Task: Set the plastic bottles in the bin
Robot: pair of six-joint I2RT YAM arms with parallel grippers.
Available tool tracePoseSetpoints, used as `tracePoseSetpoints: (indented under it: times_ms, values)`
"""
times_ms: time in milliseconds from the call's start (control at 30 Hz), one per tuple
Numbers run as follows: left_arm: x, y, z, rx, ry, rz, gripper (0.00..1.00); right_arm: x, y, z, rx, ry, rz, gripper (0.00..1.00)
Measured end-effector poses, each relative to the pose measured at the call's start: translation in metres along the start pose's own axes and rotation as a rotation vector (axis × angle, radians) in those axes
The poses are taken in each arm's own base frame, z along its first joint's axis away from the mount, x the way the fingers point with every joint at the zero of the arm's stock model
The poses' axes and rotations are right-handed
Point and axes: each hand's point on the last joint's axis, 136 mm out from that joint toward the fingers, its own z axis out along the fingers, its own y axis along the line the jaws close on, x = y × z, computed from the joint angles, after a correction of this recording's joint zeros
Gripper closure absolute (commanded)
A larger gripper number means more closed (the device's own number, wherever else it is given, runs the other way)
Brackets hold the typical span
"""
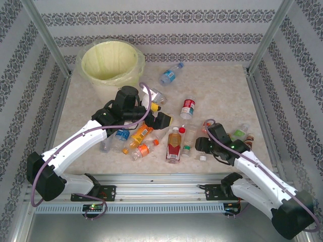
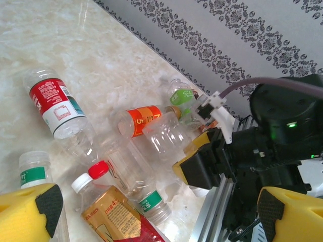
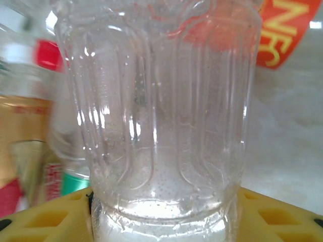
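Note:
The bin (image 1: 108, 60), a white bucket with a pale yellow liner, stands at the far left. Plastic bottles lie scattered mid-table. My right gripper (image 1: 199, 145) (image 3: 164, 219) is low on the table, its yellow fingers (image 3: 45, 219) pressed against both sides of a clear ribbed bottle (image 3: 161, 116) (image 2: 166, 136). My left gripper (image 1: 160, 114) (image 2: 161, 217) hangs open above the pile, nothing between its fingers. Below it lie an amber bottle with a red label (image 2: 116, 219) (image 1: 174, 146) and a clear bottle with a green label (image 2: 149, 199).
Other bottles: a blue-labelled one (image 1: 170, 74) near the bin, a red-labelled one (image 1: 187, 107), orange ones (image 1: 141, 133) and a green-labelled one (image 1: 239, 135). A metal rail (image 1: 161, 184) runs along the near table edge. Patterned walls enclose the table.

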Motion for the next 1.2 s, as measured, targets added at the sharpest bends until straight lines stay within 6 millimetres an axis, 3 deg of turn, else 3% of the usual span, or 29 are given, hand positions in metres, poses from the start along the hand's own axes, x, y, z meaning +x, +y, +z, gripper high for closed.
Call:
tracePoseSetpoints:
  times_ms: [300,467,600,733,1033,1200]
  values:
    - [-0.003,-0.001,0.0,0.003,-0.007,-0.202,0.0,-0.044,0.076,-0.051,-0.339,-0.119,-0.052,0.42]
    - [-0.002,-0.003,0.004,0.017,-0.025,-0.327,0.0,-0.05,0.115,-0.074,-0.542,-0.111,-0.105,0.41]
    - [0.014,0.004,0.011,0.026,-0.043,-0.43,0.0,-0.043,0.138,-0.085,-0.667,-0.069,-0.151,0.41]
    - [0.021,0.007,0.017,0.048,-0.061,-0.494,0.0,-0.037,0.151,-0.091,-0.742,-0.03,-0.178,0.41]
    - [0.003,-0.011,0.016,0.185,-0.138,-0.503,0.0,-0.026,0.171,-0.099,-0.848,0.025,-0.227,0.41]
    - [-0.004,-0.022,0.018,0.242,-0.15,-0.491,0.07,-0.023,0.178,-0.1,-0.872,0.03,-0.247,0.41]
